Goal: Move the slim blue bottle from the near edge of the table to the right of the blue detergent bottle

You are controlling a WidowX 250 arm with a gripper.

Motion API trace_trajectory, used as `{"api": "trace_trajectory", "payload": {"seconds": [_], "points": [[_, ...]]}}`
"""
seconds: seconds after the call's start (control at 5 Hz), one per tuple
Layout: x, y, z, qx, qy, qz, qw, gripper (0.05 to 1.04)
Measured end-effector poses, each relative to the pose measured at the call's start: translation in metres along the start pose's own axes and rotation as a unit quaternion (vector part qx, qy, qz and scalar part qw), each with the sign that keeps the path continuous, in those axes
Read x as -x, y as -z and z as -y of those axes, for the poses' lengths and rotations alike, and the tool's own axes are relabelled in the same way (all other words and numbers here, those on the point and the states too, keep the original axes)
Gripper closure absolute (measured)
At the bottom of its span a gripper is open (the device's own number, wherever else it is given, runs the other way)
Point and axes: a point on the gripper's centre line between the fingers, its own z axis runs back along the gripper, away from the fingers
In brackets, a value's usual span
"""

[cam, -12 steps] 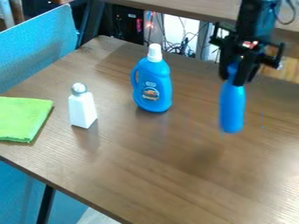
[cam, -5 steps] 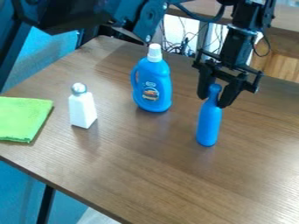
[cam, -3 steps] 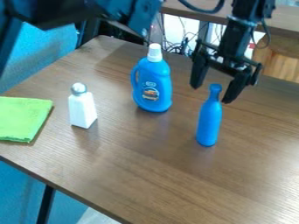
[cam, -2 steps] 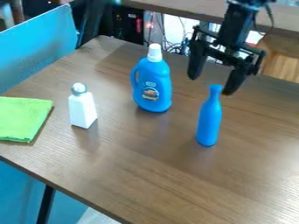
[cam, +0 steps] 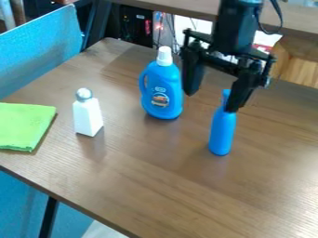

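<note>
- Brown wood-grain table (cam: 136,181) is being shown at a slant, its near edge running down from the left, and light is being reflected at its right side.
- Behind it, loose cables (cam: 167,32) are being seen under a second wooden surface (cam: 186,6), beside a dark case (cam: 135,24); wooden flooring (cam: 301,71) is being shown at the right.
- Along the upper left, a light-blue panel (cam: 37,58) is being set close beside the table.
- Black gripper (cam: 210,101) is being hung from the top edge, right of centre, its two fingers being held wide apart with nothing being gripped between them.
- Slender blue bottle (cam: 222,135) is being stood upright on the table, right of centre; its neck is being partly covered by the gripper's right-hand finger in the view, and whether contact is being made cannot be told.
- Blue detergent bottle (cam: 162,86) is being kept upright left of the slender one and apart from it, its white cap (cam: 164,56) being pointed up and its handle being turned leftward; its right edge is being closely approached in the view by the other finger's outline.
- White shaker (cam: 87,117) is being stood farther left, topped by a silver-coloured lid (cam: 83,94).
- Green cloth (cam: 23,126) is being laid flat at the left edge.
</note>
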Motion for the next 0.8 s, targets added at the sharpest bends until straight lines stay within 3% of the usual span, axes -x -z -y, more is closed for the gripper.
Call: {"api": "trace_trajectory", "payload": {"seconds": [0.2,0.4,0.6,0.8], "points": [[0.047,0.017,-0.016,-0.035,0.005,-0.007,0.9993,0.082],[0.069,0.017,-0.039,-0.048,-0.02,-0.001,0.9986,0.082],[0.089,0.021,-0.078,-0.038,-0.062,-0.004,0.9973,0.082],[0.099,0.029,-0.119,-0.01,-0.107,0.006,0.9942,0.082]]}}
